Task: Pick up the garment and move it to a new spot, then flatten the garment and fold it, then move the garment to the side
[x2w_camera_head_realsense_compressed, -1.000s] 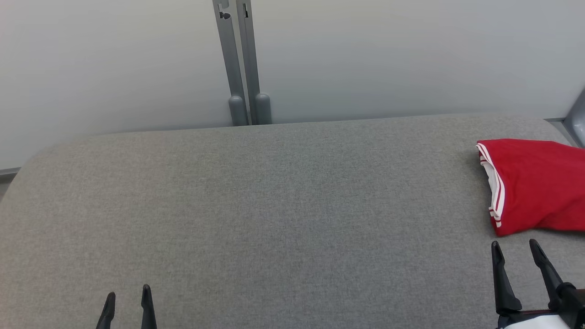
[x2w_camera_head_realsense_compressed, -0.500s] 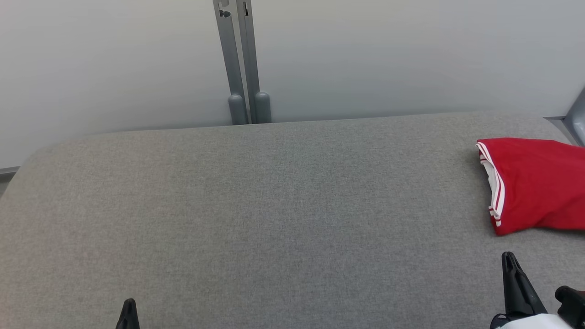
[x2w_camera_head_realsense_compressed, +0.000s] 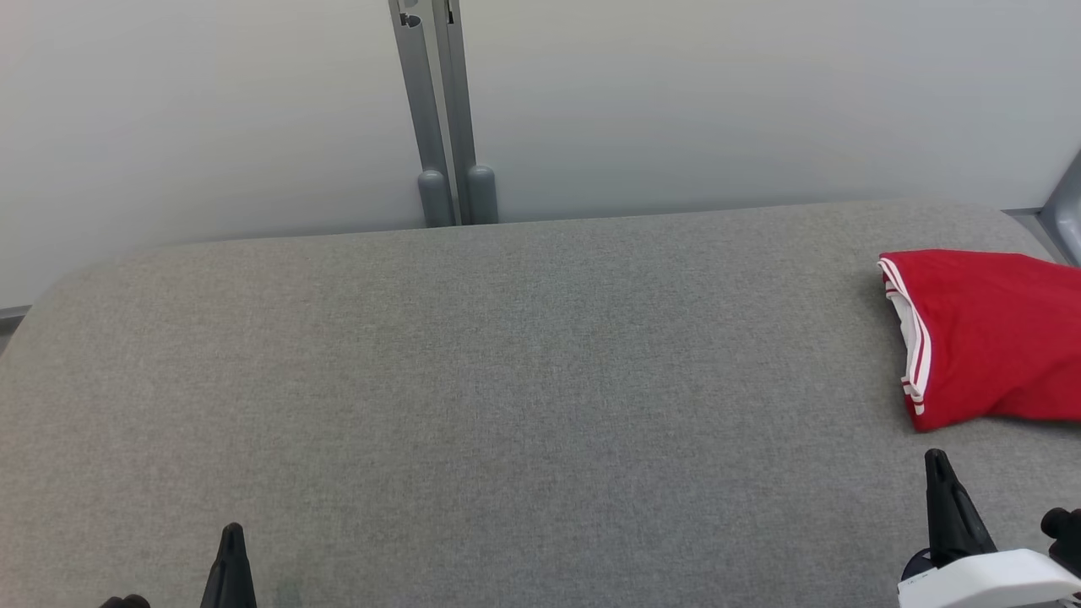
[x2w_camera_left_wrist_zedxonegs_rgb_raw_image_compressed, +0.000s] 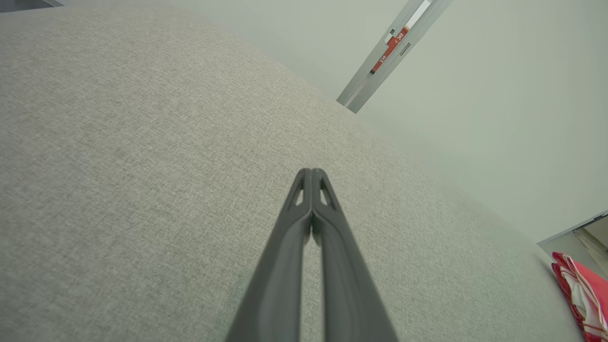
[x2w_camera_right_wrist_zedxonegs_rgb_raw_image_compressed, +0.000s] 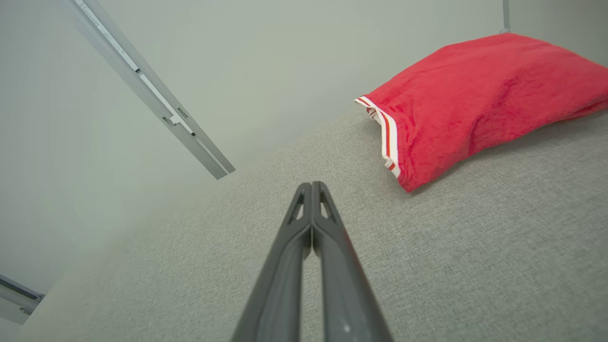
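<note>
a grey fabric-covered worktop (x2w_camera_head_realsense_compressed: pixel 507 380) with rounded far corners stands against a pale wall (x2w_camera_head_realsense_compressed: pixel 211 127), where two grey posts (x2w_camera_head_realsense_compressed: pixel 443 110) rise side by side behind its far edge. the garment (x2w_camera_head_realsense_compressed: pixel 988 338) lies at the far right of the worktop. it is red, folded into a plump bundle, and cut off by the right edge of the head view. its white trim (x2w_camera_head_realsense_compressed: pixel 919 355) with thin red stripes runs along the side facing the middle of the worktop, and a white inner layer shows at that opening. the near corner of the bundle on that side lies just ahead of the right end effector (x2w_camera_head_realsense_compressed: pixel 936 463), whose tip sits nearer the robot than that corner. a strip of bare grey cloth lies between them, so they are near but not touching.

in the right wrist view the garment (x2w_camera_right_wrist_zedxonegs_rgb_raw_image_compressed: pixel 475 95) rests up and to the right of the fingertips, its striped edge turned toward them. the two dark fingers there are pressed together at their tips, with nothing held between. the left end effector (x2w_camera_left_wrist_zedxonegs_rgb_raw_image_compressed: pixel 311 172) is closed the same way, fingers meeting at the tip and gripping nothing — it sits over bare worktop at the lower left of the head view. it is well apart from the garment, which shows as a small red patch at the lower right corner of the left wrist view.
</note>
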Motion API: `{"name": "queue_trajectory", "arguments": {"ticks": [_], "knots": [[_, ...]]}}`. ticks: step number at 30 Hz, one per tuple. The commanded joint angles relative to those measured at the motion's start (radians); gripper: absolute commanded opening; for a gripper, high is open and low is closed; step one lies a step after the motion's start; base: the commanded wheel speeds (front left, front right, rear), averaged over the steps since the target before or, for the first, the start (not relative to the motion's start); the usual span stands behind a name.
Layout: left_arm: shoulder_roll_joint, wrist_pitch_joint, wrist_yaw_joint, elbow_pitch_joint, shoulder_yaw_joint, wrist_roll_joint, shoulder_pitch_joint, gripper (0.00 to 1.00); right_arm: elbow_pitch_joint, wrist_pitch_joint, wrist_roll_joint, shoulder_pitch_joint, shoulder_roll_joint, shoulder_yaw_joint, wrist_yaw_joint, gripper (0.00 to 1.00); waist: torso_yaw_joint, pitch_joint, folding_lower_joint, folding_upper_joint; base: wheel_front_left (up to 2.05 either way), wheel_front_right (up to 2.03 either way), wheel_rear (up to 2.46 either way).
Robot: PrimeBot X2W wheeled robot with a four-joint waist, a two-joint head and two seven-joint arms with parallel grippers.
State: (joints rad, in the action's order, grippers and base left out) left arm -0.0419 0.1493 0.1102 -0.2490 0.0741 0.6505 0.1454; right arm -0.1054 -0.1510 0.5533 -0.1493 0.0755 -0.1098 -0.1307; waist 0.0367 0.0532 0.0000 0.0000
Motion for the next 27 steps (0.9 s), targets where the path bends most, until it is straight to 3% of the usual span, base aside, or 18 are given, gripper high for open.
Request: {"name": "queue_trajectory", "arguments": {"ticks": [1, 27], "knots": [[-0.005, -0.009, 0.004, 0.014, 0.007, 0.043, -0.033, 0.00, 0.006, 0.008, 0.042, 0.030, 0.004, -0.003, 0.000, 0.00, -0.001, -0.001, 0.0000, 0.0000, 0.00, 0.00, 0.00], [-0.007, -0.099, 0.011, 0.012, 0.019, 0.367, -0.116, 0.00, -0.044, 0.100, 0.401, 0.114, -0.006, -0.004, 0.000, 0.00, -0.010, -0.015, 0.0000, 0.0000, 0.00, 0.00, 0.00]]}}
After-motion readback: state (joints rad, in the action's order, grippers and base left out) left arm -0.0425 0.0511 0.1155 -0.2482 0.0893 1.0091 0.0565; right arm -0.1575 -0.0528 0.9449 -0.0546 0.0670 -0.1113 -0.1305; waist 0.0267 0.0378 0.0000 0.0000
